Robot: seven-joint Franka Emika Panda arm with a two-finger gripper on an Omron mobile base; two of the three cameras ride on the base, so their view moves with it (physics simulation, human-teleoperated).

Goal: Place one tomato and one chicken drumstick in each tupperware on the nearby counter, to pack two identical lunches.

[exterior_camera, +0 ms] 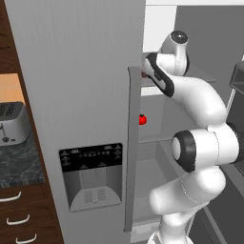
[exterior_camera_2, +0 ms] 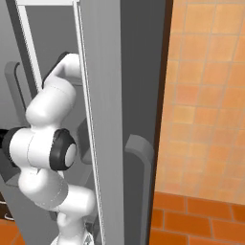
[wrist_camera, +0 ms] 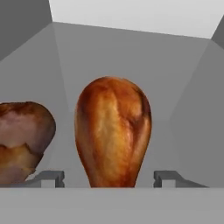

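While straddling drumstick [wrist_camera: 113, 133], gripper [wrist_camera: 109, 178] apart, untouching

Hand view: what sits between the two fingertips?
The upright chicken drumstick stands between the fingertips, a gap on each side. A second drumstick lies outside, to the left.

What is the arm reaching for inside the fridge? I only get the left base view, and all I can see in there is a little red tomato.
Observer: The hand view shows a browned chicken drumstick straight ahead of the claw, standing between its two fingertips.
Operator: Has the claw grabbed it?
Observer: Not yet. The claw is open, with a gap showing between each fingertip and the drumstick.
Operator: Is there just one?
Observer: No, a second piece of chicken, paler brown, sits beside it at the left of the hand view.
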